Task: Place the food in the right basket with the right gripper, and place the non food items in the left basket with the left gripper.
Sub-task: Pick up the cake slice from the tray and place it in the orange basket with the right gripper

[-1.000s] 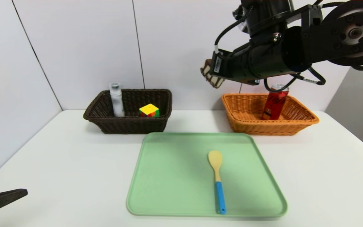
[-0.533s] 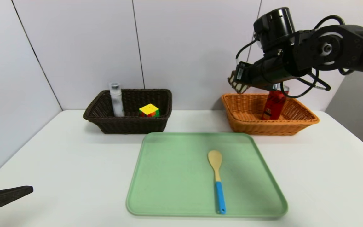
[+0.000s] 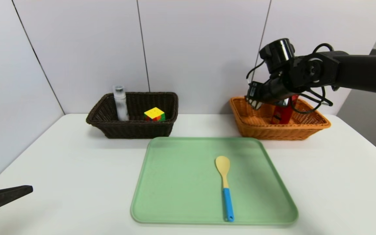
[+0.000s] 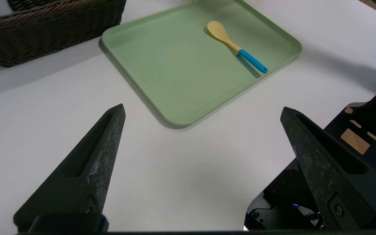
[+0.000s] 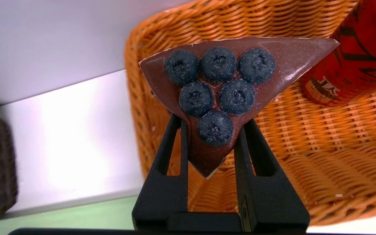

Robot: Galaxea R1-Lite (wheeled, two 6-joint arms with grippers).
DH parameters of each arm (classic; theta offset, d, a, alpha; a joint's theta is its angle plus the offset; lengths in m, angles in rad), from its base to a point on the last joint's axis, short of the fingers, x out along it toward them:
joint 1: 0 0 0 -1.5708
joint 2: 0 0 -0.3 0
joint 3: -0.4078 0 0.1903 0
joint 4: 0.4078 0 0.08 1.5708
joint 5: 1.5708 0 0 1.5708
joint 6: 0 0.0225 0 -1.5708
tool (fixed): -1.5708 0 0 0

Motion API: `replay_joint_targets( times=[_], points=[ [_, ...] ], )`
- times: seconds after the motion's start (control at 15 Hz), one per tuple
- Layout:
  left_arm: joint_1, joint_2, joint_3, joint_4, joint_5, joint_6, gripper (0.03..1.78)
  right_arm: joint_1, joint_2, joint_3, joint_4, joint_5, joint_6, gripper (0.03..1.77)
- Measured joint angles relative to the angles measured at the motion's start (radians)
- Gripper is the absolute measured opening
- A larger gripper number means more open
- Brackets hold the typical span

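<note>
My right gripper [image 5: 212, 120] is shut on the chocolate cake wedge [image 5: 220, 75] topped with blueberries, holding it above the left end of the orange-tan right basket [image 3: 305, 125]. The red can [image 3: 284, 112] stands upright inside that basket, beside the cake. The dark brown left basket [image 3: 132, 129] holds the white bottle [image 3: 121, 102] and the puzzle cube [image 3: 154, 114]. The blue-handled wooden spoon [image 3: 225, 186] lies on the green tray [image 3: 175, 182]. My left gripper [image 4: 202, 107] hangs open and empty over the table's near left corner.
The green tray sits mid-table in front of both baskets. White wall panels rise right behind the baskets. In the left wrist view the robot's dark base [image 4: 305, 195] shows past the table's near edge.
My right arm has swung down and to the right with the cake, from high above the gap between the baskets to just over the orange basket. The left gripper barely moved.
</note>
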Motion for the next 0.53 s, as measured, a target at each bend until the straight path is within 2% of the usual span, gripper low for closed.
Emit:
replay_joint_targets(
  times=[0.2, 0.53],
  points=[
    [0.001, 0.028, -0.021, 0.000, 0.055, -0.005, 1.69, -0.021, 0.039, 0.000, -0.002, 0.001, 0.003, 0.41],
    [0.001, 0.048, -0.033, 0.000, 0.064, -0.005, 1.69, -0.030, 0.091, 0.000, -0.011, 0.004, 0.008, 0.41]
  ],
)
